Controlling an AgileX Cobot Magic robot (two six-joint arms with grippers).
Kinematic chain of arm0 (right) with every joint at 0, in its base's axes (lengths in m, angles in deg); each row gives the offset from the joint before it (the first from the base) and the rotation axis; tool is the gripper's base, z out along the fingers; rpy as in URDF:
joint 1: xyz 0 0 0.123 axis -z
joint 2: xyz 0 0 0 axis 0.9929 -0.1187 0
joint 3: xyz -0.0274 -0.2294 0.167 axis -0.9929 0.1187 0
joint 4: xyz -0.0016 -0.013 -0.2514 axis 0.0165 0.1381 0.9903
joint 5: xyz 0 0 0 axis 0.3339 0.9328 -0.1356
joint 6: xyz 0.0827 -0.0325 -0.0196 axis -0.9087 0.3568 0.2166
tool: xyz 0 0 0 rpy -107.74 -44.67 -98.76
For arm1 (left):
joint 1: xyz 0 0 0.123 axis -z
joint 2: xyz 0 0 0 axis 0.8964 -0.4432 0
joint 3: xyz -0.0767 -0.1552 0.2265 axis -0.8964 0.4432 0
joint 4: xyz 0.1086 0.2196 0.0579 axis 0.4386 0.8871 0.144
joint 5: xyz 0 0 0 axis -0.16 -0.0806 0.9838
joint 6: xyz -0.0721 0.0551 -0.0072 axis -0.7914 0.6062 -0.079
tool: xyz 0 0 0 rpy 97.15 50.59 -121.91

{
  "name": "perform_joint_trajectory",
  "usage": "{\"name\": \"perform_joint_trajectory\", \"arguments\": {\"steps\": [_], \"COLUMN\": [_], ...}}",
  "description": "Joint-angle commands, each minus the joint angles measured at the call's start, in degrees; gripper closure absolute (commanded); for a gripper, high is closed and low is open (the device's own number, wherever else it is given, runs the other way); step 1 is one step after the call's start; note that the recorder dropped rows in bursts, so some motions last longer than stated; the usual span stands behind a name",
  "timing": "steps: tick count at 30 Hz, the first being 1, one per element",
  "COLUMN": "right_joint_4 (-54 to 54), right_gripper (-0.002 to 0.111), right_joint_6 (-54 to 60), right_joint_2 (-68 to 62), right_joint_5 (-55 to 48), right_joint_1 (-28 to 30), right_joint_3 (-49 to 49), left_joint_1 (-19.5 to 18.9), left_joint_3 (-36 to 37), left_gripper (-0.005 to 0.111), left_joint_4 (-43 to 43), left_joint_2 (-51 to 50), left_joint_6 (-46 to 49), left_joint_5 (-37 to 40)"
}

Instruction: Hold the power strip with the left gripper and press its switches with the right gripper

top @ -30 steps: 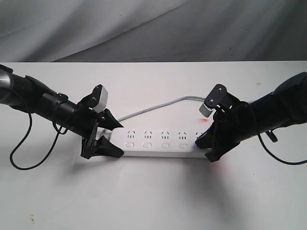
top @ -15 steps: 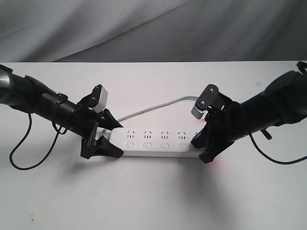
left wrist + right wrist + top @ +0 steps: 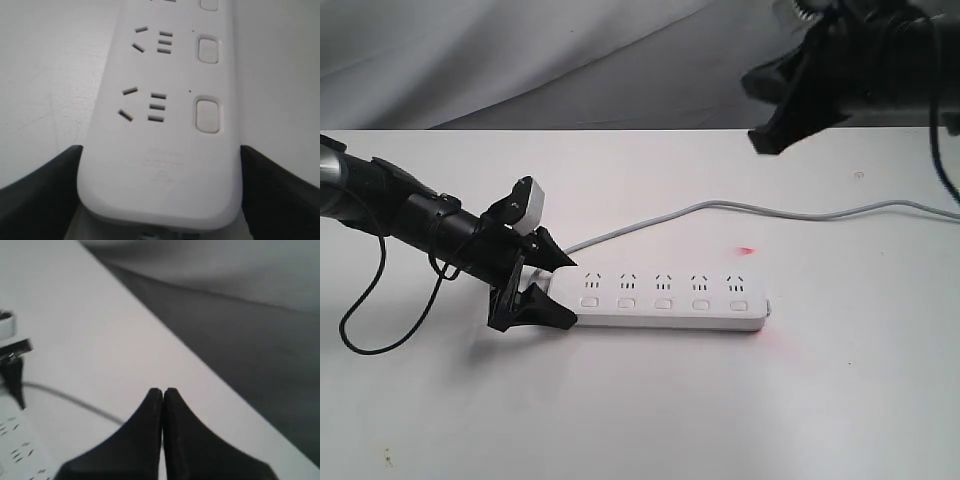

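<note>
On the left: the black two-fingered left gripper [image 3: 568,292], on its slim arm, is clamped across the rounded left end of the long flat white plastic power strip [image 3: 665,300]. The left wrist view shows a black finger [image 3: 40,192] against each long edge.
Middle: the power strip lies flat on the white table [image 3: 640,420], and its thin grey cord [image 3: 720,207] trails off to the right.
Switch row: the five small white rounded-square switches [image 3: 664,303] all look alike, and nothing touches them.
Upper right: the black two-fingered right gripper [image 3: 767,128], on its thick arm, hangs high and well apart from the strip, with its fingers pressed together.
Done: the hold looks secure.
Left: only drawing the right arm away. Whether any switch is already pressed cannot be told, but the right gripper has been down at the row and lifted away, so the pressing is probably done.
</note>
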Motion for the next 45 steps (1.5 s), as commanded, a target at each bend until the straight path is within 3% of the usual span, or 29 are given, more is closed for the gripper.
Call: {"name": "perform_joint_trajectory", "arguments": {"steps": [1,12,25,34,45], "right_joint_4": [0.66,2.24,-2.63,-10.43,-16.37], "right_gripper": [0.108,0.108,0.108,0.108,0.108], "right_joint_6": [-3.17,-9.71,-12.42,-12.42,-12.42], "right_joint_2": [6.17,29.75,51.23,59.0,60.54], "right_joint_5": [6.26,15.5,18.13,25.39,22.34], "right_joint_1": [0.09,0.09,0.09,0.09,-0.02], "right_joint_3": [0.02,7.59,20.57,29.31,29.34], "left_joint_1": [-0.03,-0.03,-0.03,-0.03,-0.03], "left_joint_3": [0.55,0.55,0.55,0.55,0.55], "left_gripper": [0.039,0.039,0.039,0.039,0.039], "left_joint_4": [4.21,4.21,4.21,4.21,4.21], "left_joint_2": [-0.96,-0.96,-0.96,-0.96,-0.96], "left_joint_6": [-1.04,-1.04,-1.04,-1.04,-1.04], "left_joint_5": [-4.21,-4.21,-4.21,-4.21,-4.21]}}
